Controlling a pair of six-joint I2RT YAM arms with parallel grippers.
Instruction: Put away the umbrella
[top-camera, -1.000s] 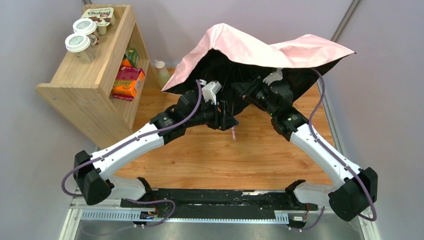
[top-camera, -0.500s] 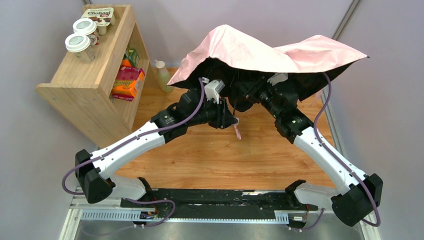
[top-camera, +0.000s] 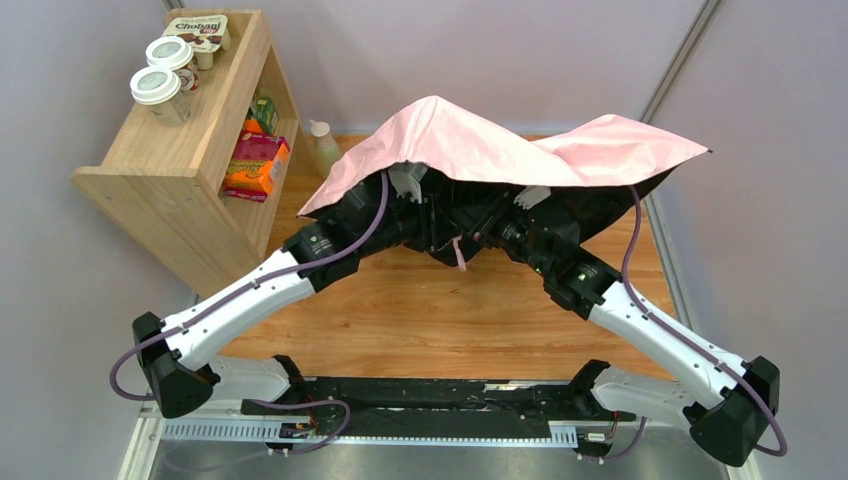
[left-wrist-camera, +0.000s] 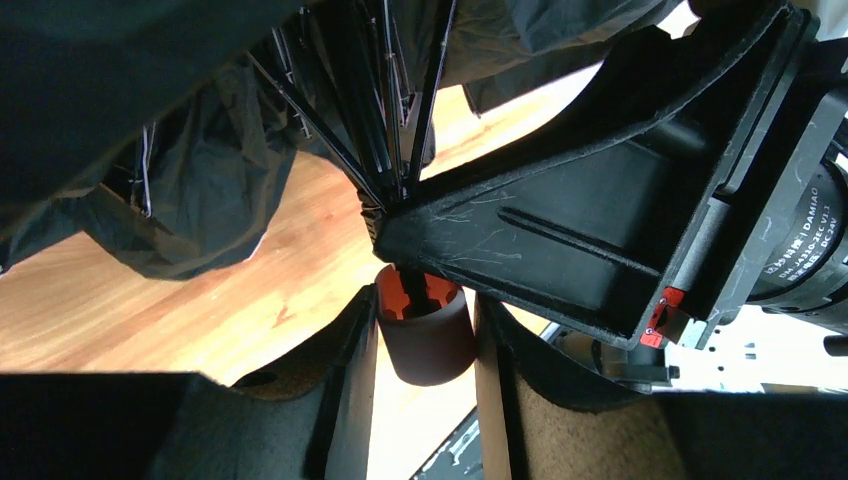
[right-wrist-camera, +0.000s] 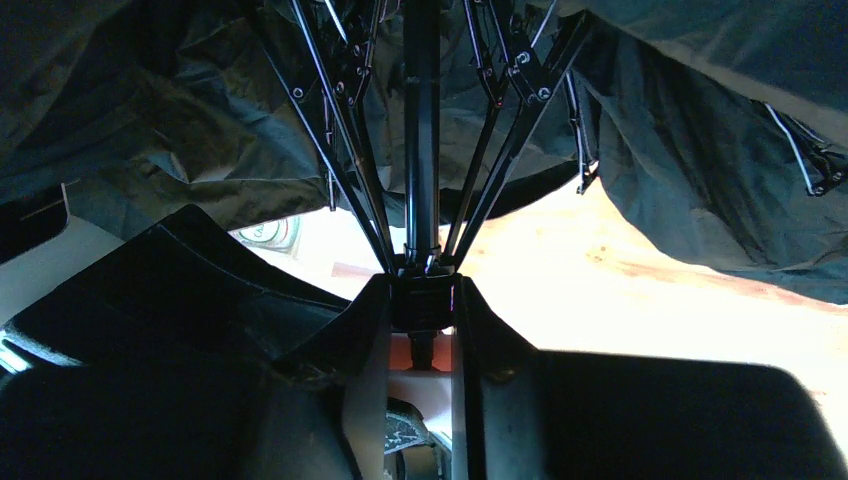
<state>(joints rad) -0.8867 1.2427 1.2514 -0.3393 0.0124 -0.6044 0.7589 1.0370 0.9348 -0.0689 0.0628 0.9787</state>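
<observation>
The umbrella (top-camera: 480, 140) is spread over the far half of the tabletop (top-camera: 420, 310), its pale pink canopy draped across both my wrists, black on the underside. My left gripper (left-wrist-camera: 424, 305) is clamped on the stubby pink handle (left-wrist-camera: 428, 345), with a finger pressed to each side of it. My right gripper (right-wrist-camera: 420, 285) pinches the black hub (right-wrist-camera: 423, 302) where the ribs meet on the shaft, right beside that handle. The pink strap (top-camera: 459, 255) dangles between my two arms.
</observation>
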